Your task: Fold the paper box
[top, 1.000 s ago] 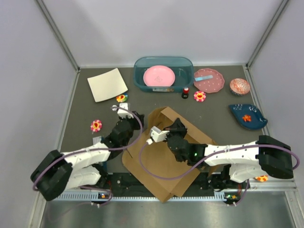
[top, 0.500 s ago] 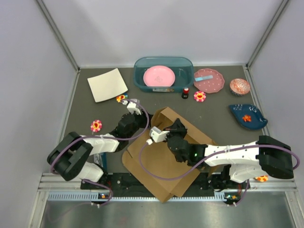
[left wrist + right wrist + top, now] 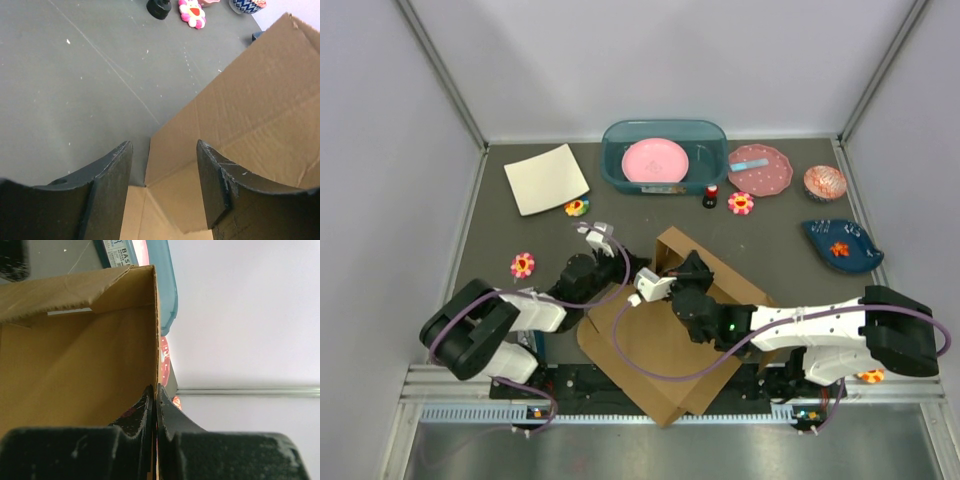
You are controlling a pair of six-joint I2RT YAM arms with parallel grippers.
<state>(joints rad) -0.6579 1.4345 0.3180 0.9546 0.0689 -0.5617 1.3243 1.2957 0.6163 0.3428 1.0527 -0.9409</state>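
The paper box [image 3: 665, 345] is a brown corrugated cardboard sheet lying near the table's front, with one panel raised upright at its far end. My right gripper [image 3: 688, 268] is shut on the edge of that raised panel [image 3: 100, 355], its jaws pinching the cardboard [image 3: 156, 390]. My left gripper [image 3: 595, 250] is open and empty, just left of the box. In the left wrist view it [image 3: 164, 150] points at the corner fold of the box [image 3: 240, 120], its fingers [image 3: 112, 175] apart on either side of the fold, not touching.
A cream-white square sheet [image 3: 546, 178] lies back left. A blue bin [image 3: 663, 156] holds a pink plate. A spotted pink plate [image 3: 760, 168], a small patterned bowl [image 3: 824, 182], a dark blue dish [image 3: 840, 245], a small black bottle [image 3: 711, 195] and flower toys [image 3: 523, 264] lie around.
My left gripper moved right toward the raised panel, then a little toward the front, ending lower at the box's far left corner. My right gripper kept holding the raised panel.
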